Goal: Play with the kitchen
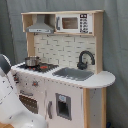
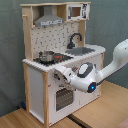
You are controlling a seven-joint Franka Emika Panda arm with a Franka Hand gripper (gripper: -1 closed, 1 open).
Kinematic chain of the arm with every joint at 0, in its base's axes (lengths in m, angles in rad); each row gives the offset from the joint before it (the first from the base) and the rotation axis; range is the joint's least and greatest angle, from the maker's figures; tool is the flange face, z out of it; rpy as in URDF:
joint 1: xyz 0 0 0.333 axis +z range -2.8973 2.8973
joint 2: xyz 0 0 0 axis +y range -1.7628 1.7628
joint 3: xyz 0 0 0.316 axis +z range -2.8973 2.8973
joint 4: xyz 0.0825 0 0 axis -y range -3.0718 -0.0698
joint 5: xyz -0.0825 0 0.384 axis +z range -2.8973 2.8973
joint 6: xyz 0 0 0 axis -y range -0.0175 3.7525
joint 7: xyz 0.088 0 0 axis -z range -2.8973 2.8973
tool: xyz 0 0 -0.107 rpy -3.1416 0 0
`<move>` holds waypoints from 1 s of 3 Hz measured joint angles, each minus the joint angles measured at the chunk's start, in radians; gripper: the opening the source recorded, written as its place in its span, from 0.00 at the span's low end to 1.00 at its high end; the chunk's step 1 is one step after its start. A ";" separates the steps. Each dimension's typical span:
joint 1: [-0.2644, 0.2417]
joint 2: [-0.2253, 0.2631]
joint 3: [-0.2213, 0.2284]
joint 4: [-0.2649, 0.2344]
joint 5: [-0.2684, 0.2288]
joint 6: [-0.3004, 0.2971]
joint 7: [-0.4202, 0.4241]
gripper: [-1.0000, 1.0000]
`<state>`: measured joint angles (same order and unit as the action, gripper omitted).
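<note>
The white robot gripper point(image 2: 62, 71) is seen in the second exterior view pressed up against the front of the kitchen point(image 2: 55, 55), just below the worktop's front edge near the hob; whether it is released or clenched cannot be told. The large toy play kitchen of pale wood and white panels is stood upright on a wooden surface point(image 2: 107, 105), its long axis vertical. A small metal pot point(image 1: 32, 61) is set on the black-red hob point(image 1: 44, 66). A grey curtain point(image 1: 117, 40) is hung behind.
</note>
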<state>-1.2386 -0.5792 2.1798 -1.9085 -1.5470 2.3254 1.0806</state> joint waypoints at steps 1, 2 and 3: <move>0.019 -0.005 0.061 -0.053 0.002 -0.054 -0.035 1.00; 0.051 -0.005 0.072 -0.062 0.002 -0.147 -0.056 1.00; 0.091 -0.005 0.072 -0.077 0.002 -0.239 -0.056 1.00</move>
